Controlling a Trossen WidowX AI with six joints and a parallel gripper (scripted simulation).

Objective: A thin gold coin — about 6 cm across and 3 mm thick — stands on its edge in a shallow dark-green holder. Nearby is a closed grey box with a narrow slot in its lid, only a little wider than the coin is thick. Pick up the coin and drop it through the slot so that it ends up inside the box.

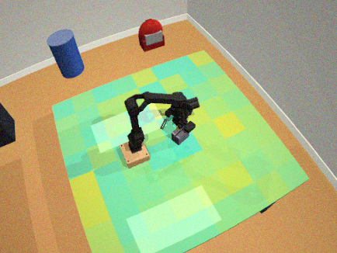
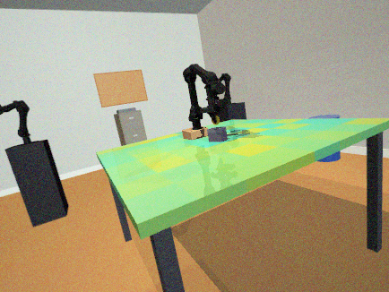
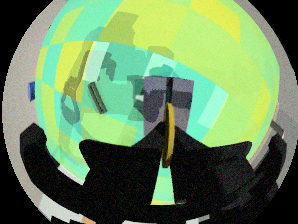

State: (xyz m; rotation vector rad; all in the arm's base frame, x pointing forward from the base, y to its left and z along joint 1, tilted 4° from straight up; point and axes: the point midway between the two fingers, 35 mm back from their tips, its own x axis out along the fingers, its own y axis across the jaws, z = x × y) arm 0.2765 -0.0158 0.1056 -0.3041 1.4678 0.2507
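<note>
The gold coin (image 1: pixel 178 128) (image 2: pixel 216 119) (image 3: pixel 171 132) is on edge between the fingertips of my gripper (image 3: pixel 164 126), which is shut on it. In the exterior view the coin hangs a little above the closed grey box (image 1: pixel 179 138) (image 2: pixel 218 134) (image 3: pixel 153 109). In the wrist view the box's dark slot (image 3: pixel 169 90) runs roughly in line with the coin, whose far edge overlaps the slot's near part in the picture. The near end of the slot is hidden behind the coin and fingers. The dark-green holder (image 1: pixel 164 123) (image 3: pixel 97 98) is empty, to the left of the box in the wrist view.
The arm's wooden base block (image 1: pixel 134 156) (image 2: pixel 192 133) stands on the patchwork green table (image 1: pixel 175 233) (image 2: pixel 179 188). The holder is close beside the box. A blue cylinder (image 1: pixel 67 54) and a red object (image 1: pixel 151 34) stand beyond the table.
</note>
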